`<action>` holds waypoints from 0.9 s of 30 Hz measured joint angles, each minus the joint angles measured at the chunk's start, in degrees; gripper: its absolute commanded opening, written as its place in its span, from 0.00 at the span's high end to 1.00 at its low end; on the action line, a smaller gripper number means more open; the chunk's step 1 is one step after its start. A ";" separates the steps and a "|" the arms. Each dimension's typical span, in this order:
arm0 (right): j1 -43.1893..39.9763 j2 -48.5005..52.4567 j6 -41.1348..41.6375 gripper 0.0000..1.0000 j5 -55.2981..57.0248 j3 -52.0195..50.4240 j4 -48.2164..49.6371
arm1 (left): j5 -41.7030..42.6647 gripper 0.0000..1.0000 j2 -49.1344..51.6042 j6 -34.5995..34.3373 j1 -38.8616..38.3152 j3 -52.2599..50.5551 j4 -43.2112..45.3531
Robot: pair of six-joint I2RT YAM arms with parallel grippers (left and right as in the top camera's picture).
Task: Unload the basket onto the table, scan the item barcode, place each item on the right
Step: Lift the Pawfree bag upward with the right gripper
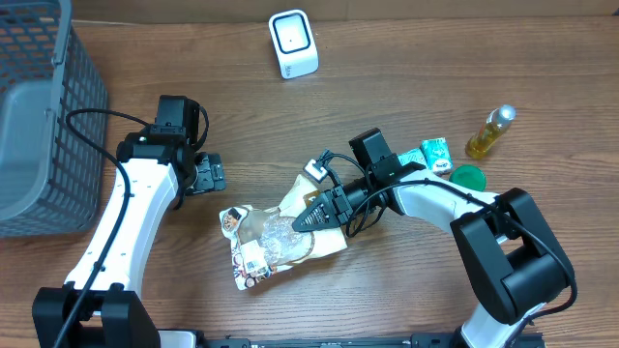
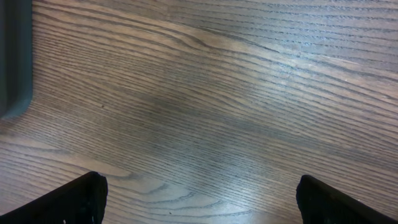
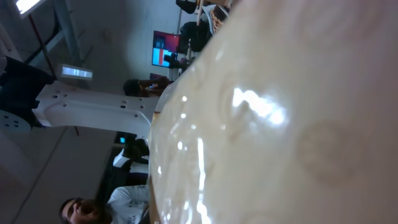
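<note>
The item, a cream and clear plastic snack bag [image 1: 266, 242], is held just above the table's front centre, with a small white label [image 1: 253, 259] facing up. My right gripper [image 1: 304, 220] is shut on the bag's right edge. In the right wrist view the glossy bag [image 3: 273, 124] fills the right part of the frame and hides the fingers. The white scanner [image 1: 293, 43] stands at the back centre, well away from the bag. Left of the bag, my left gripper [image 1: 208, 175] is open over bare wood. Its fingers [image 2: 81, 199] stand wide apart with nothing between them.
A grey mesh basket [image 1: 44, 116] takes up the back left, and its corner [image 2: 12, 56] shows in the left wrist view. At the right lie a green box [image 1: 437, 155], a green lid [image 1: 469, 177] and a yellow bottle [image 1: 490, 132].
</note>
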 measured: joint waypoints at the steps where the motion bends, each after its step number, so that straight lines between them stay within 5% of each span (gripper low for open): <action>1: 0.00 0.00 0.02 0.95 0.50 0.00 0.20 | 0.00 0.00 0.00 0.00 0.00 0.00 0.00; 10: -0.15 0.00 -1.70 0.96 18.73 0.39 -5.53 | 0.00 0.01 0.00 0.00 0.00 0.00 0.00; 14: -1.05 0.31 -6.67 0.96 23.43 4.35 -20.61 | 0.00 0.00 0.00 0.00 0.00 0.00 -0.02; 23: -1.73 1.07 -29.27 0.96 26.82 32.74 -68.61 | 0.00 0.00 0.00 -0.02 0.00 0.00 -0.04; 27: -1.73 1.01 -33.48 0.96 26.88 39.41 -76.67 | 0.00 0.00 0.00 0.00 0.00 0.00 0.02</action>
